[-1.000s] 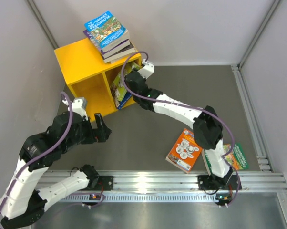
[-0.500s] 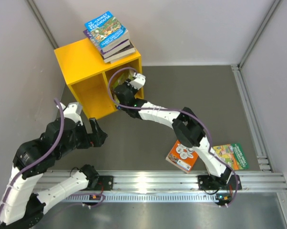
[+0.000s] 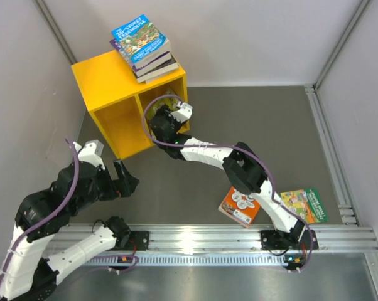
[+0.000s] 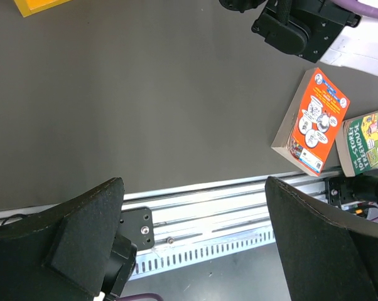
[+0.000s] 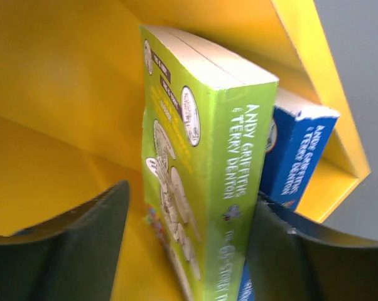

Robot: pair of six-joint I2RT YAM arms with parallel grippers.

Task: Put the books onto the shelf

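The yellow shelf [image 3: 107, 81] stands at the back left with a stack of books [image 3: 142, 47] on its top. My right gripper [image 3: 157, 119] reaches into the right compartment. In the right wrist view it [image 5: 189, 251] is open around an upright lime book [image 5: 208, 188], with a gap on the left side. That book leans beside a blue book [image 5: 296, 157] inside the shelf [image 5: 63, 94]. An orange book [image 3: 242, 202] and a green book [image 3: 305, 205] lie flat near the right arm's base. My left gripper [image 3: 123, 179] hovers open and empty over the table.
The left wrist view shows the orange book [image 4: 314, 125], the green book [image 4: 367, 141], the right arm's links [image 4: 302, 28] and the aluminium rail [image 4: 195, 200] at the near edge. Grey walls close in the table at the back and both sides.
My right gripper pushed the lime book deeper into the right compartment and opened its jaws. The left arm drew back toward the near left.
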